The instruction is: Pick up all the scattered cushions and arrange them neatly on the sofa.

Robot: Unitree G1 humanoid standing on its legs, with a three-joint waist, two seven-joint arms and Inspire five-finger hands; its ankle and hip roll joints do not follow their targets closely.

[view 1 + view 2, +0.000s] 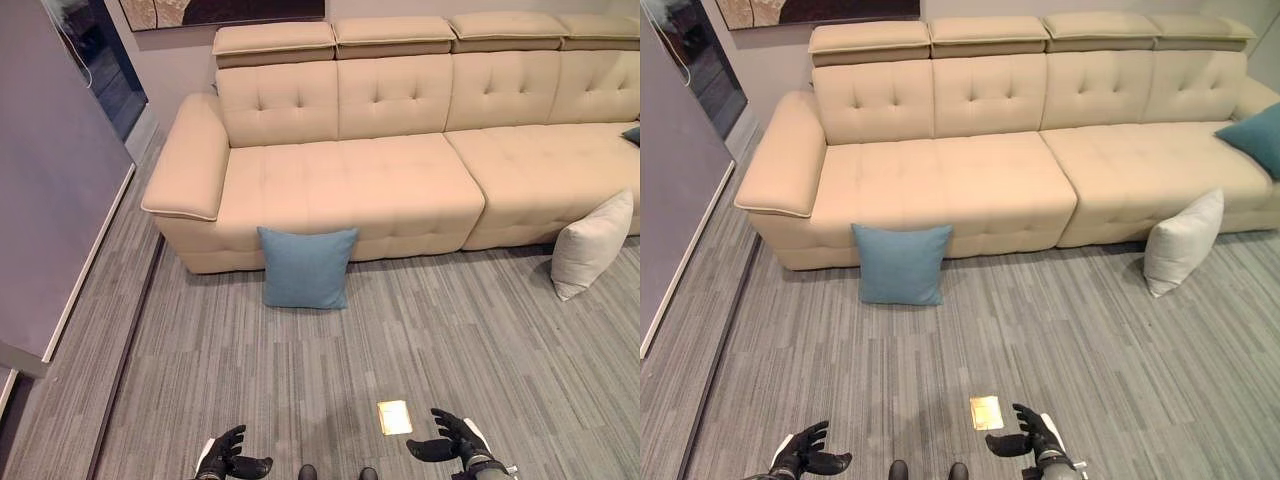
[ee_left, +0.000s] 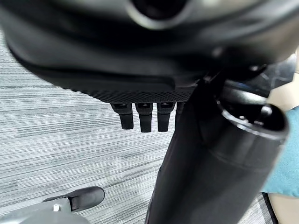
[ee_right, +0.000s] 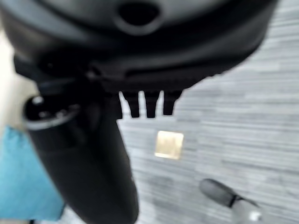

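A blue cushion (image 1: 306,267) stands on the floor, leaning against the front of the beige sofa (image 1: 380,180) below its left seat. A cream cushion (image 1: 592,244) leans on the sofa front farther right. A teal cushion (image 1: 1259,139) lies on the right end of the sofa seat. My left hand (image 1: 228,459) and right hand (image 1: 449,440) hang low near the bottom edge, far from every cushion. Both hands are open with relaxed fingers and hold nothing. The left wrist view catches a bit of the blue cushion (image 2: 285,158) past the thumb.
A small brass floor plate (image 1: 394,417) lies in the grey carpet between my hands. A grey wall (image 1: 50,200) runs along the left side, with a dark doorway (image 1: 105,60) at its far end. Open carpet lies between me and the sofa.
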